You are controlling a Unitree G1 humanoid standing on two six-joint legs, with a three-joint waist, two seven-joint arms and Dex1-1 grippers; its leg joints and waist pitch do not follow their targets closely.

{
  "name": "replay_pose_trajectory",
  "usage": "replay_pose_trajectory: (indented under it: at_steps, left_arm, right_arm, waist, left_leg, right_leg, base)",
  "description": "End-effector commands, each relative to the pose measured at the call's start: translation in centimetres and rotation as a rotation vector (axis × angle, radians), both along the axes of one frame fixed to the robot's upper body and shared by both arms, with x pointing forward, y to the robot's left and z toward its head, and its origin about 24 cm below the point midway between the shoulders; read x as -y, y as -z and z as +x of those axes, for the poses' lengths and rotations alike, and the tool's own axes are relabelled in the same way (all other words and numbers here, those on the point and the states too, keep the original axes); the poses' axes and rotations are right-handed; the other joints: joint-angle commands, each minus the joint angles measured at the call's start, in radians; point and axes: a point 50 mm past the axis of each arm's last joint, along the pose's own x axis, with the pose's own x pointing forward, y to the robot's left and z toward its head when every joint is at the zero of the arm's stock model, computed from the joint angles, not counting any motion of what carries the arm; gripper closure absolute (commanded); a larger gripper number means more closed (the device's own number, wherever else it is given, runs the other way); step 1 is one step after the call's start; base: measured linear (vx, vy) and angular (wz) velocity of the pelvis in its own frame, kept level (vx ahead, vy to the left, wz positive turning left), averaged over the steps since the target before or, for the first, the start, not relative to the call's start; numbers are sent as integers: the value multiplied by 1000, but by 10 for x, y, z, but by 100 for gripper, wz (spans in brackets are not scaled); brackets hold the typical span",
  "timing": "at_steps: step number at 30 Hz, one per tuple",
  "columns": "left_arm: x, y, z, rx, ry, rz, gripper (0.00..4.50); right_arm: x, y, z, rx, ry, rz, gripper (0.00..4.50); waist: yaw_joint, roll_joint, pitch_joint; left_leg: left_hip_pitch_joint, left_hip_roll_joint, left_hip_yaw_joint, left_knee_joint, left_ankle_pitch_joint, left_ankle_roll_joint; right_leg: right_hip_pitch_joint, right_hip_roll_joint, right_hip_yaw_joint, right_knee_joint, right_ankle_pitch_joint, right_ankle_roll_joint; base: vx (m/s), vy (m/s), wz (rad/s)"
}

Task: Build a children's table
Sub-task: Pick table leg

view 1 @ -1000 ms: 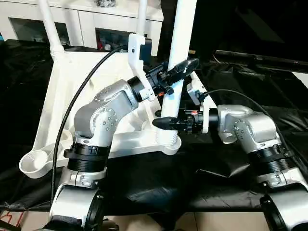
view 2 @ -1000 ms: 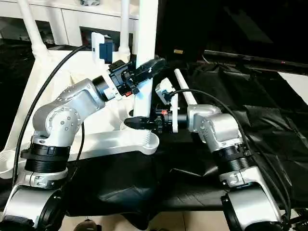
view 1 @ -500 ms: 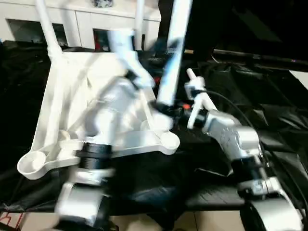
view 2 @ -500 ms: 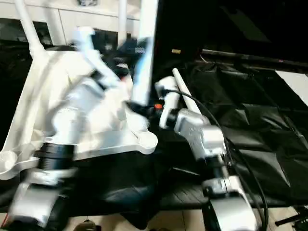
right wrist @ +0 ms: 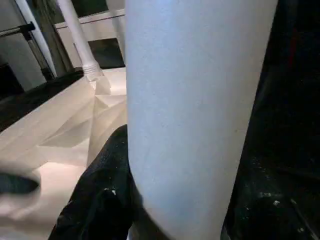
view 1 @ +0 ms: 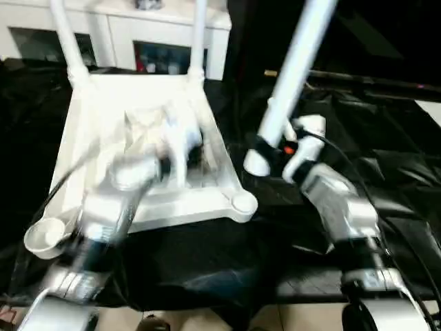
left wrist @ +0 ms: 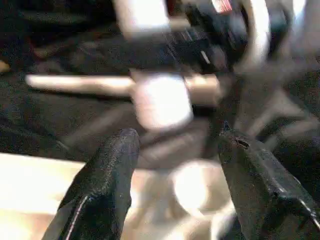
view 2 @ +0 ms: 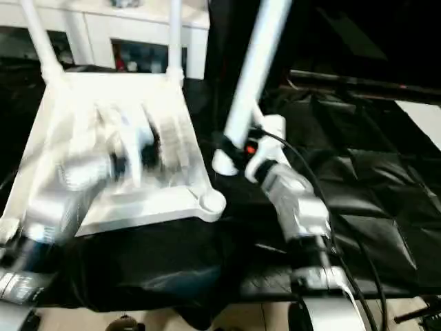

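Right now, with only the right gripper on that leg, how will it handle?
The leg looks rigid and probably light: hollow plastic. Held near its lower end by the right gripper, it leans and may swing top-heavy. Smooth, round surface could slip or twist.

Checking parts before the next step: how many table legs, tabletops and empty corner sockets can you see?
Legs standing in the tabletop's far sockets: 2
Leg held by the right gripper, tilted: 1
Tabletop: 1
Empty near corner sockets: 2
Leg lying on the black cloth: 1
Total: 7
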Motion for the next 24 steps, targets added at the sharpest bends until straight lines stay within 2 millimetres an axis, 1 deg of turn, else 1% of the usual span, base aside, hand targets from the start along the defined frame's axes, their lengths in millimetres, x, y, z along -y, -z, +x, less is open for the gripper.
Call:
replay_pose_trajectory:
  at_steps: [1,2,3,4,5,6,7,8,9,10,11,12,13,14,15,16,17,18,19,20,21,22,23,24]
  left_arm:
    - [1,3,-3,-2,38,48,158]
    - [-3,7,-1,-2,5,62,158]
    - [-7,6,7,-7,-88,23,158]
    - [-7,6,7,-7,-88,23,158]
    - [-11,3,15,-3,-170,-24,158]
    - [-11,3,15,-3,-170,-24,158]
    - [-13,2,18,2,-202,-39,158]
    - [-16,-3,22,34,-239,-60,158]
    - [-17,-4,23,45,-238,-59,158]
    - [-17,-5,23,56,-233,-57,158]
    - [-17,-10,26,62,-262,-89,158]
    - [-18,-19,32,72,-320,-154,158]
    - [-18,-33,42,78,-389,-234,158]
    - [-13,-49,51,95,-435,-309,158]
    - [-13,-49,51,95,-435,-309,158]
    - [3,-66,58,111,-437,-373,158]
    - [13,-73,60,120,-425,-392,158]
    - [15,-74,60,121,-419,-394,158]
    - [24,-77,60,126,-396,-403,158]
    - [32,-80,59,131,-378,-410,158]
    - [41,-82,58,133,-356,-419,158]
    - [41,-82,58,133,-355,-420,158]
    - [51,-84,56,133,-324,-427,158]
    - [59,-86,54,129,-296,-435,158]
  right_arm:
    - [7,-8,-1,52,23,9,259]
    - [8,-8,-3,55,16,16,259]
    - [9,-7,-5,60,6,24,259]
    - [9,-7,-5,60,6,24,259]
    - [9,-7,-6,63,-2,33,259]
    - [9,-7,-6,63,-2,33,259]
    - [9,-7,-7,64,-4,35,259]
    - [8,-6,-9,66,-13,36,259]
    - [8,-5,-9,67,-16,36,259]
    - [8,-5,-10,67,-18,35,259]
    - [7,-5,-10,69,-30,32,259]
    - [5,-5,-12,72,-52,25,259]
    - [1,-6,-14,75,-84,19,259]
    - [-4,-5,-15,76,-112,7,259]
    - [-4,-5,-15,76,-112,7,259]
    - [-9,-4,-17,77,-139,-14,259]
    - [-11,-3,-17,77,-147,-24,259]
    - [-11,-3,-17,75,-147,-27,259]
    - [-12,-2,-16,70,-148,-37,259]
    - [-12,0,-16,64,-149,-45,259]
    - [-13,1,-16,62,-154,-57,259]
    - [-13,1,-16,62,-154,-58,259]
    - [-14,1,-17,61,-159,-68,259]
    - [-14,2,-18,62,-163,-72,259]
  waist:
    - [-6,27,-72]
    - [-7,29,-71]
    - [-8,29,-72]
    - [-9,28,-72]
    - [-11,26,-73]
    - [-12,26,-72]
    - [-12,26,-72]
    - [-14,21,-73]
    - [-14,21,-73]
    - [-11,22,-74]
    - [-12,22,-73]
    - [-12,17,-74]
    - [-7,22,-77]
    - [-4,22,-78]
    - [-8,12,-76]
    - [-5,13,-77]
    - [-2,14,-77]
    - [2,13,-79]
    - [-1,9,-75]
    - [4,10,-78]
    - [3,8,-78]
    - [6,9,-80]
    - [6,10,-82]
    - [7,8,-83]
  left_leg:
    - [27,26,-5,-82,-313,-67]
    - [27,25,-5,-81,-324,-68]
    - [28,25,-6,-80,-335,-67]
    - [27,24,-5,-80,-340,-65]
    - [26,24,-8,-79,-341,-64]
    - [23,23,-7,-78,-337,-62]
    - [23,23,-7,-78,-337,-62]
    - [23,22,-8,-77,-337,-54]
    - [23,22,-8,-77,-337,-54]
    - [24,24,-9,-78,-327,-47]
    - [24,24,-9,-78,-326,-48]
    - [23,24,-9,-78,-319,-47]
    - [29,25,-3,-72,-306,-44]
    - [29,25,-5,-72,-301,-43]
    - [23,24,-3,-73,-295,-38]
    - [18,25,-5,-74,-273,-36]
    - [18,25,-5,-72,-270,-37]
    - [21,25,-5,-70,-256,-34]
    - [16,26,-4,-72,-251,-31]
    - [16,24,-4,-71,-237,-30]
    - [14,24,-3,-71,-231,-26]
    - [13,23,-2,-68,-213,-22]
    - [10,22,-1,-67,-193,-16]
    - [10,22,-1,-66,-181,-13]
  right_leg:
    - [50,-68,53,-78,-359,-104]
    - [49,-68,53,-79,-373,-102]
    - [49,-68,53,-82,-390,-96]
    - [48,-67,52,-83,-396,-95]
    - [50,-69,51,-84,-409,-94]
    - [51,-69,50,-86,-414,-92]
    - [51,-69,50,-86,-414,-92]
    - [50,-68,49,-88,-421,-87]
    - [50,-68,49,-88,-421,-87]
    - [50,-70,49,-90,-425,-82]
    - [48,-69,49,-89,-424,-85]
    - [50,-69,48,-88,-418,-86]
    - [45,-66,51,-83,-364,-107]
    - [45,-68,50,-81,-348,-115]
    - [49,-65,49,-81,-341,-118]
    - [53,-68,49,-76,-320,-124]
    - [54,-69,49,-76,-319,-123]
    - [54,-72,49,-76,-307,-126]
    - [56,-72,50,-77,-307,-127]
    - [58,-72,50,-75,-297,-124]
    - [59,-72,51,-74,-290,-124]
    - [61,-71,52,-73,-271,-124]
    - [63,-70,52,-69,-244,-127]
    - [64,-69,52,-68,-224,-131]
  base:
    - [0,0,0]
    - [0,0,0]
    - [0,0,0]
    - [0,0,0]
    - [0,0,0]
    - [0,0,0]
    - [0,0,0]
    - [0,0,0]
    - [0,0,0]
    - [0,0,0]
    - [0,0,0]
    - [0,0,0]
    - [0,0,0]
    - [0,0,0]
    - [0,0,0]
    - [0,0,0]
    - [0,0,0]
    - [0,0,0]
    - [0,0,0]
    - [0,0,0]
    - [0,0,0]
    - [0,0,0]
    - [0,0,0]
    - [0,0,0]
